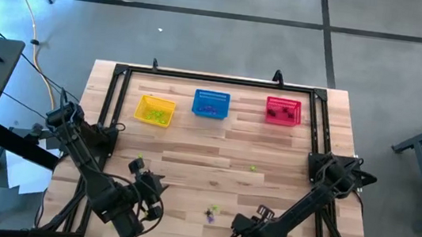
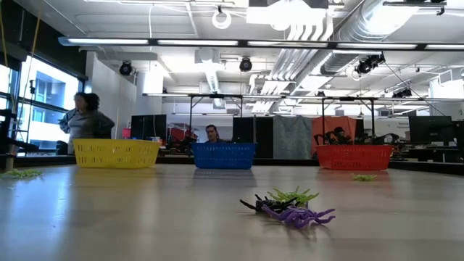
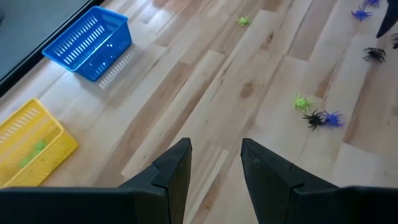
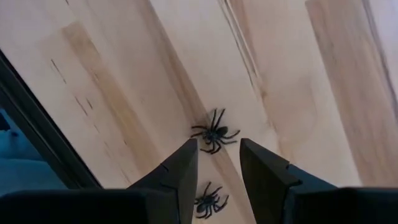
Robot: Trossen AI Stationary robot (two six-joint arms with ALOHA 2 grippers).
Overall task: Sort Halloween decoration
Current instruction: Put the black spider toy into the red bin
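The Halloween decoration lies as tiny plastic spiders on the wooden table. A purple, green and black cluster sits near the front middle. My left gripper hovers open to the left of that cluster, with nothing between its fingers. My right gripper is open low over the table, right of the cluster. One black spider lies just past its tips and another black spider lies on the wood between its fingers. Single green spiders lie mid-table.
A yellow basket, a blue basket and a red basket stand in a row at the table's far side, each with small pieces inside. A black frame rims the table. People show in the room behind.
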